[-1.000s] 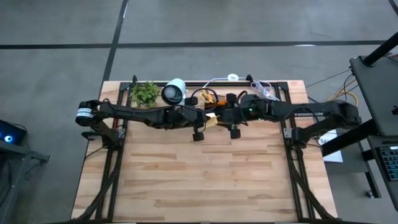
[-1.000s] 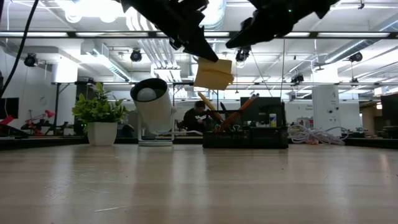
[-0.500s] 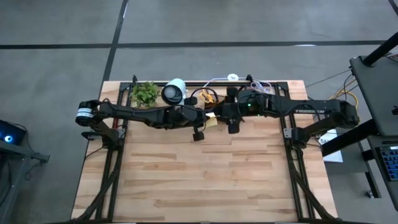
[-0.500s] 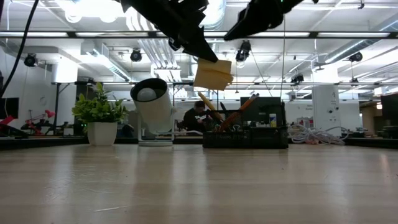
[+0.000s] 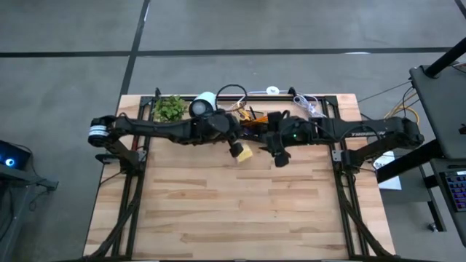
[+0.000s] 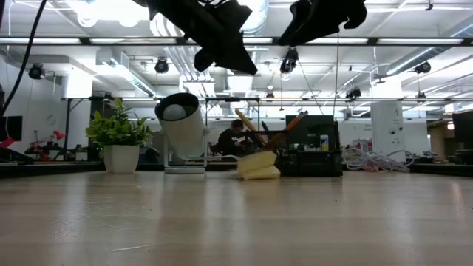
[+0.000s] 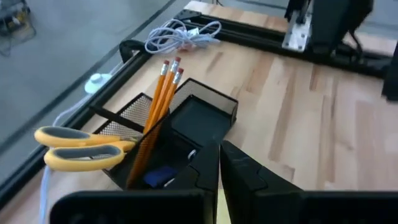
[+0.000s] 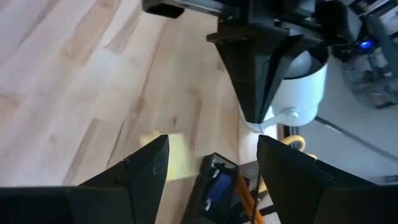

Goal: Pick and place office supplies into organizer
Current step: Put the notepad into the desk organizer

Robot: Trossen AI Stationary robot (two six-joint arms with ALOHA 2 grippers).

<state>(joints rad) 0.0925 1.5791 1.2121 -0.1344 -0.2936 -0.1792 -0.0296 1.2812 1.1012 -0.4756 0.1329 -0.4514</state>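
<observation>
The yellow sticky-note pad (image 5: 245, 153) (image 6: 259, 165) lies flat on the table just in front of the black organizer (image 6: 310, 162) (image 7: 200, 118). The organizer holds the yellow-handled scissors (image 7: 81, 149), orange pencils (image 7: 163, 93) and a small blue piece (image 7: 163, 177). My left gripper (image 5: 236, 149) (image 7: 220, 163) hangs shut above the pad, touching nothing. My right gripper (image 5: 280, 158) (image 8: 211, 142) is open, hovering high to the pad's right. In the right wrist view the pad (image 8: 171, 155) shows below and between its fingers.
A green potted plant (image 5: 169, 109) and a white round lamp-like device (image 5: 204, 106) (image 6: 181, 122) stand at the far edge, left of the organizer. A white cable (image 5: 306, 103) lies at the far right. The near half of the wooden table (image 5: 240, 211) is bare.
The sticky-note pad, held high in my left gripper a moment ago, has fallen to the table in front of the organizer. My left gripper has stayed up above it. My right gripper has shifted slightly.
</observation>
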